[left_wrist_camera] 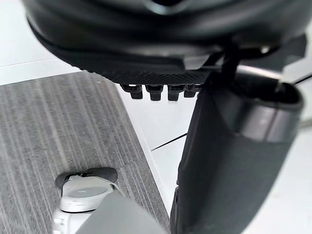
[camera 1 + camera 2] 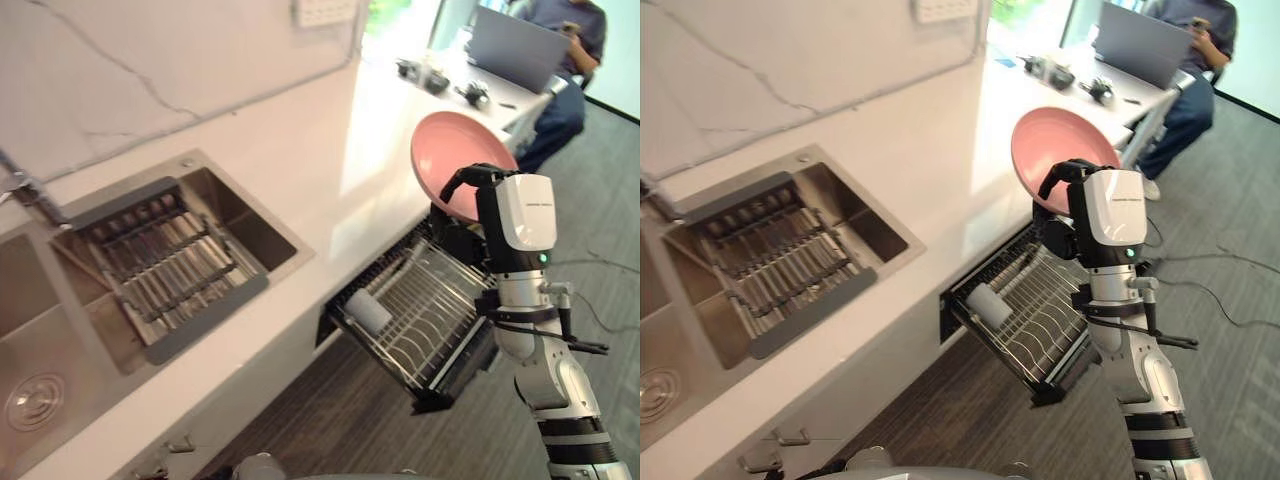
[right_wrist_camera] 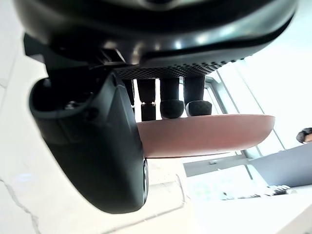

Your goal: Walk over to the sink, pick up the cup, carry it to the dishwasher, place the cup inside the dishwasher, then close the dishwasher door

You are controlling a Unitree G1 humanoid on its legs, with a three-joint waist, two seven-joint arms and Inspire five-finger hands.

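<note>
My right hand [image 2: 468,182] is shut on a pink plate [image 2: 452,148], which it holds tilted on edge above the pulled-out dishwasher rack [image 2: 440,335]. In the right wrist view its fingers [image 3: 170,100] curl over the plate's rim [image 3: 204,134] and the thumb presses the other side. A white cup [image 2: 368,312] lies on its side at the near left of the wire rack [image 2: 1045,330]. My left hand [image 1: 229,161] hangs over grey floor with relaxed fingers and holds nothing.
A steel sink [image 2: 225,215] with a dark drainer rack [image 2: 160,265] is set into the white counter [image 2: 330,150] on the left. A person [image 2: 565,40] sits with a laptop at the counter's far end. Grey floor [image 2: 340,410] lies below the rack.
</note>
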